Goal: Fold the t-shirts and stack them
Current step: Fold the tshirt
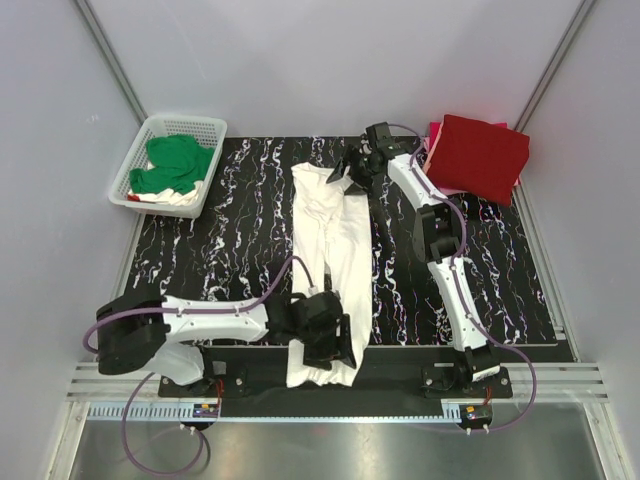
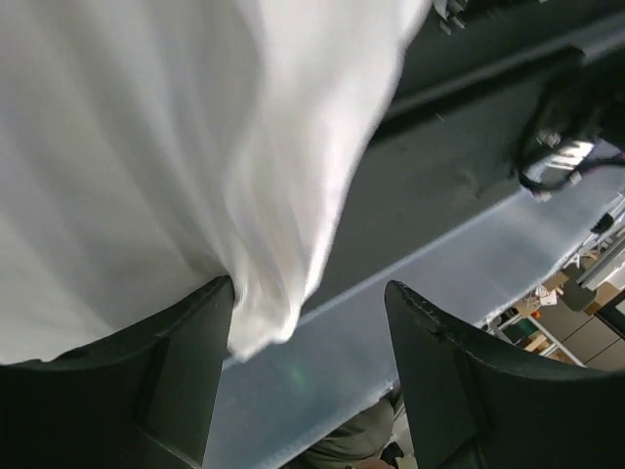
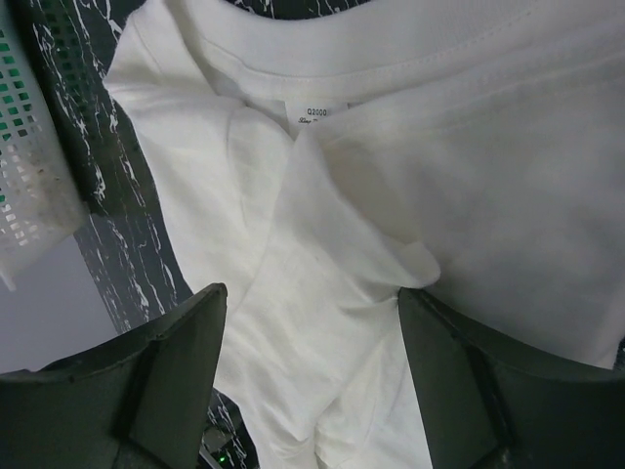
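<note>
White t-shirt: a soft white cloth tee (image 1: 325, 240), folded into a long strip, is laid down the middle of the black white-veined table top (image 1: 220, 250); its near end is draped over the near edge.
Left gripper: the black two-finger left gripper (image 2: 311, 293) is set at that draped end, jaws wide apart; cloth is touched by one finger, nothing is clamped.
Right gripper: the right gripper (image 3: 312, 293) is held over the collar at the far end, jaws spread, nothing grasped.
Stack: a folded red t-shirt (image 1: 480, 155) is laid on a pink t-shirt (image 1: 434, 128) at the far right corner.
Basket: a white plastic lattice basket (image 1: 185, 119) is placed at the far left corner, with a crumpled green t-shirt (image 1: 175, 160) inside.
</note>
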Available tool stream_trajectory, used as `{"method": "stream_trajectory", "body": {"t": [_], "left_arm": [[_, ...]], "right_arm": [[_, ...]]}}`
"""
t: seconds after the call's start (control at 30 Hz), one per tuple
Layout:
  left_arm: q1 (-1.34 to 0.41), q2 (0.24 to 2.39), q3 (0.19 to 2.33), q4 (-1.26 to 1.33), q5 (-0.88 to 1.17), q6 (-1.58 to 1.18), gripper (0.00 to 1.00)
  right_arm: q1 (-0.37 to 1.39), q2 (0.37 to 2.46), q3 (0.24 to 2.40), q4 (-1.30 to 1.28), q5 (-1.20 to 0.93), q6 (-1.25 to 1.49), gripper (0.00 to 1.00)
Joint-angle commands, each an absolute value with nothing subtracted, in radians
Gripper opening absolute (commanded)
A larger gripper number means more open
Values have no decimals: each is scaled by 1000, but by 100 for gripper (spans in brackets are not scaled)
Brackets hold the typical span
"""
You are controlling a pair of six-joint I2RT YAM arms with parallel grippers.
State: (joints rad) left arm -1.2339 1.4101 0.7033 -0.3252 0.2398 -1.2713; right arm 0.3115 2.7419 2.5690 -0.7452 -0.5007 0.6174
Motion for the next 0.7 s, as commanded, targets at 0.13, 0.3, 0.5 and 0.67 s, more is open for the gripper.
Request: {"method": "stream_trajectory", "body": {"t": [0.13,0.3,0.5,0.67], "left_arm": [[-1365,1269,1023,-748,-39,-1301,73],[-1085,1183,1063,-804,-94,-1045,70],[-700,1242,1172,-660,-6,-744,67],[-523,1508,1405,-634,17,-615,60]], "right_arm": [[310,2705,2645,-620,-526,546,83],[307,2443,2499,-552,-509,450,93],[268,2021,2030,-472,-292,428,96],[268,1673,1434,-349,-322,544,95]]}}
